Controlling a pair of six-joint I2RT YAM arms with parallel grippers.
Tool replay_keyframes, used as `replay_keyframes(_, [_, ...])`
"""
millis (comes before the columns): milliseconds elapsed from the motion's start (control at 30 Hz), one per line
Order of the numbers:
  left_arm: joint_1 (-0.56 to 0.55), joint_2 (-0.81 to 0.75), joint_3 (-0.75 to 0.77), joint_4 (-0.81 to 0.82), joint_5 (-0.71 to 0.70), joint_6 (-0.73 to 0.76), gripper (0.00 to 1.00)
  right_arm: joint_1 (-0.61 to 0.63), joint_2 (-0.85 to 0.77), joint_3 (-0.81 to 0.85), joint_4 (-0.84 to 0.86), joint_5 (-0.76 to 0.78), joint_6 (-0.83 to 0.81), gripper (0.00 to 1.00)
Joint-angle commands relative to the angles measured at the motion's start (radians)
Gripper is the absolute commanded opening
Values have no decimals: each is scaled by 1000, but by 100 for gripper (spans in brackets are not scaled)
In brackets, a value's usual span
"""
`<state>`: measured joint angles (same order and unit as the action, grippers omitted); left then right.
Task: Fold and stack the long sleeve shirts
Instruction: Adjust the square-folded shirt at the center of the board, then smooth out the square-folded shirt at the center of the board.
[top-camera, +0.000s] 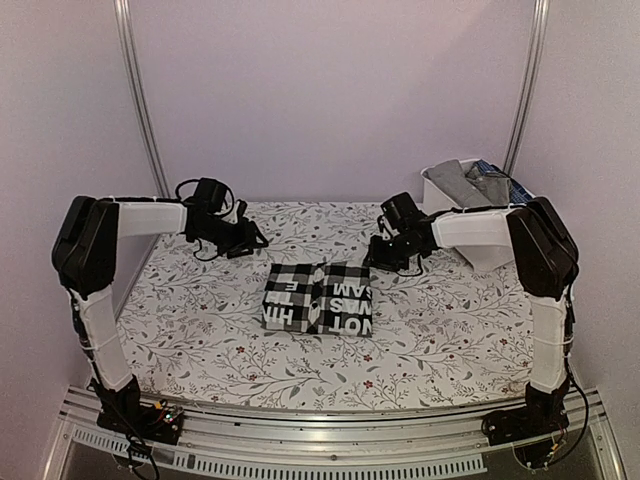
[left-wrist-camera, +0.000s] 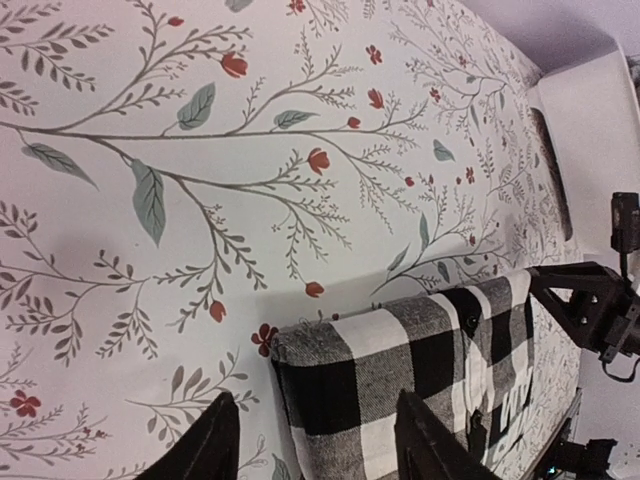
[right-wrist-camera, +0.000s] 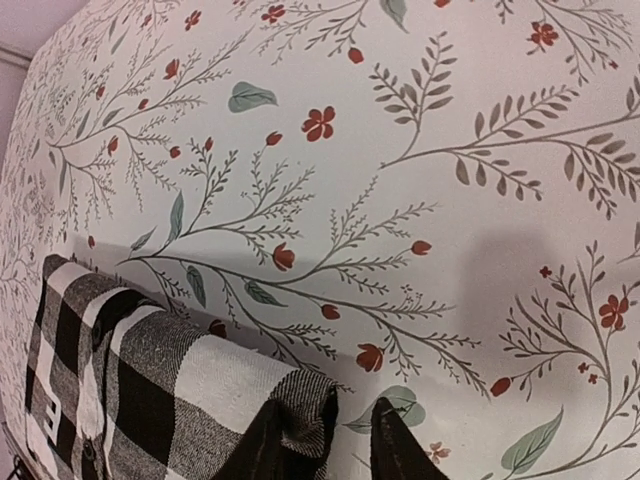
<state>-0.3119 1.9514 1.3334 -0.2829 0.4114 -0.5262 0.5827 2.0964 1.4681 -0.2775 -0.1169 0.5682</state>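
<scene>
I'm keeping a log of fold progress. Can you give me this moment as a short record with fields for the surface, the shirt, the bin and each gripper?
surface: table under a floral cloth
folded item: black-and-white check shirt, a flat rectangle at mid-table
bin: white bin at the far right, holding a grey garment and a blue patterned garment
left gripper: open, fingers wide apart above and just short of a shirt corner
right gripper: open a little, at another shirt corner
stack: one folded shirt on the table

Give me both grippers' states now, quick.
Left gripper: open, above and just short of the shirt corner.
Right gripper: slightly open, just above the shirt corner.
</scene>
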Motion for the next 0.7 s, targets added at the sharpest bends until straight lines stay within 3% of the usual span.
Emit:
replay_keyframes(0, [10, -79, 19, -67, -28, 34, 55, -1, -11, 82, -88, 58, -51, 43])
replay_keyframes(67, [3, -133, -15, -62, -24, 26, 54, 8, -42, 87, -114, 87, -62, 54])
replay_keyframes(167, [-28, -217, -104, -41, 11, 0, 40, 37, -88, 92, -140, 111, -71, 55])
replay_keyframes(267, [-77, -287, -189, -20, 31, -28, 20, 89, -130, 87, -138, 91, -67, 42])
replay_keyframes(333, [-112, -321, -249, 11, 54, -57, 12, 137, -140, 86, -133, 80, -61, 37])
replay_keyframes(500, [-181, -332, -342, 98, 83, -113, 7, 208, -104, 92, -92, 33, -40, 31])
replay_keyframes(667, [-196, -230, -349, 155, 101, -117, 5, 203, -10, 141, -75, 11, -45, 29])
